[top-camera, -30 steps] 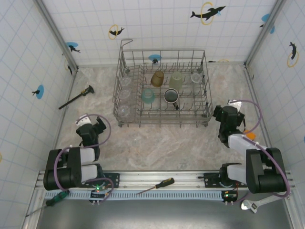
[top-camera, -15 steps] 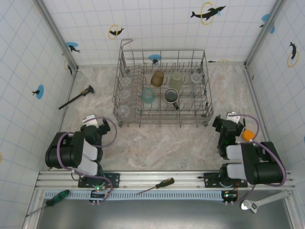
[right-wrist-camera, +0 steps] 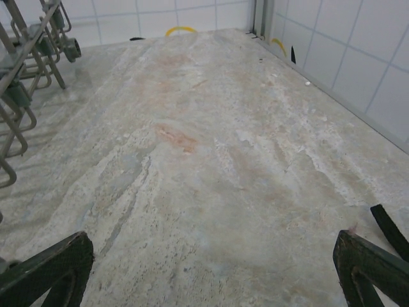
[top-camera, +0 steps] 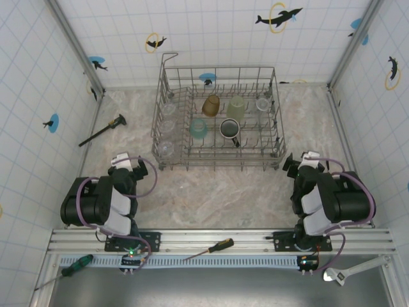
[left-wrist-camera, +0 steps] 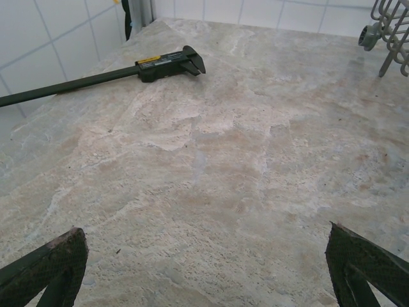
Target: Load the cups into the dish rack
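We see the cups (top-camera: 211, 105) standing in the rack (top-camera: 219, 161); our left jaws and right jaws are spread wide, empty, low over the bench (top-camera: 217, 192).

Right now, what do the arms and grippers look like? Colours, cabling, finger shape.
The left arm and right arm both have bulky black joint housings with white-grey link covers. A purple cable loops along each. The left gripper and right gripper carry black, wedge-shaped fingers.
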{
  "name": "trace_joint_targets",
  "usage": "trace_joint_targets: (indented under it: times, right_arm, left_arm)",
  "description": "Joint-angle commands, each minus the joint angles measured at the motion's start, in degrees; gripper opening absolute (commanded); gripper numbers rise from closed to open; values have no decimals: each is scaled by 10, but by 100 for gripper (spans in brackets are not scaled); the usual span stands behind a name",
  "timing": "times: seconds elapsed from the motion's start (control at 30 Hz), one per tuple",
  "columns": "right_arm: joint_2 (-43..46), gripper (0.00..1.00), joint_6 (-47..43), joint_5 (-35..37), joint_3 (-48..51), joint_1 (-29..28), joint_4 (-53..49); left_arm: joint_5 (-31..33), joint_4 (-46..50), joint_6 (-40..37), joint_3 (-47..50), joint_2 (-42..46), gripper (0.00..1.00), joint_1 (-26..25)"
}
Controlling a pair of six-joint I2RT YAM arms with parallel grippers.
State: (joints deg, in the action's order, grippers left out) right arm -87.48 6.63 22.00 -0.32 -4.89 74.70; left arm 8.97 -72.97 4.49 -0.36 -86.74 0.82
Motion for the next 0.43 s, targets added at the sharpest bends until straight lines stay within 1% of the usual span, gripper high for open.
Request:
trace_joint_targets:
  times: [0.0,0.07,0.1,0.17,0.23,0.3,0.4]
  right_arm:
    - [9,100,-1,-2,14,-1,-17]
    - [1,100,-4,-2,23,-2,18]
    - [-1,100,-4,1,21,-2,19]
    - [9,100,-1,-3,15,-2,-11]
    - [3,100,-4,0,18,-3,6]
    - [8,100,-2,-2,15,-3,-8]
    - [6,100,-2,-2,16,-3,-4]
  left_arm:
    - [-19,-10,-3,6,0,98,4]
    - [-20,-10,-2,6,1,98,4]
    - [-20,-10,-3,6,0,98,4]
    - [-20,-10,-2,6,0,98,5]
    - [-20,-10,-2,6,0,98,5]
    - [-21,-10,-2,6,0,98,5]
    - [-21,-10,-2,6,0,98,5]
